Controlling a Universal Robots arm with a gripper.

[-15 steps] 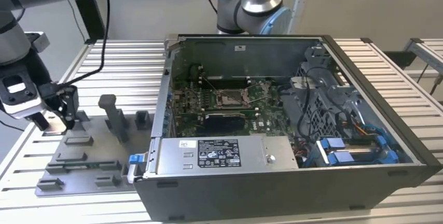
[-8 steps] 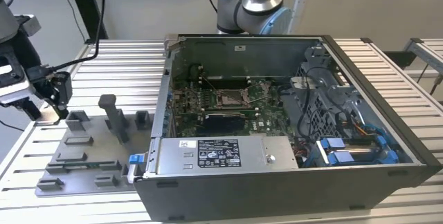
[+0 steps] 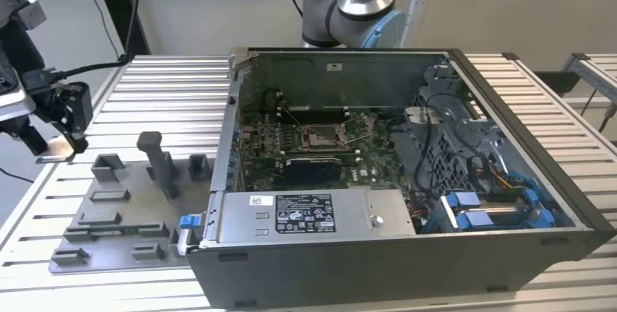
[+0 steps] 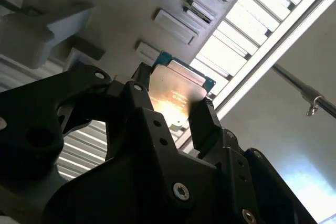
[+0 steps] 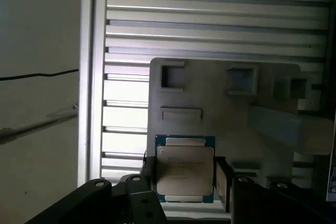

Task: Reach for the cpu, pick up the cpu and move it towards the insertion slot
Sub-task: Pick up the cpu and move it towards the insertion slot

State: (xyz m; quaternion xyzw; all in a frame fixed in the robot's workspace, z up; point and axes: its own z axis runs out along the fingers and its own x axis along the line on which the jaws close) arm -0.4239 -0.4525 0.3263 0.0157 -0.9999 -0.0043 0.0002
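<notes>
In the exterior view the gripper (image 3: 53,139) is hanging near the grey tray (image 3: 115,204), well apart from the slot (image 3: 323,136); in the second wrist view its fingers (image 4: 202,121) are squeezing the chip (image 4: 178,90); in the first wrist view the chip (image 5: 185,169) is sitting between them.

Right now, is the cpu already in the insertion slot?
No: the cpu is clamped in the gripper near the grey tray, away from the insertion slot.

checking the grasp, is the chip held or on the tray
Held: the gripper clamps the chip by two edges, off the tray.
</notes>
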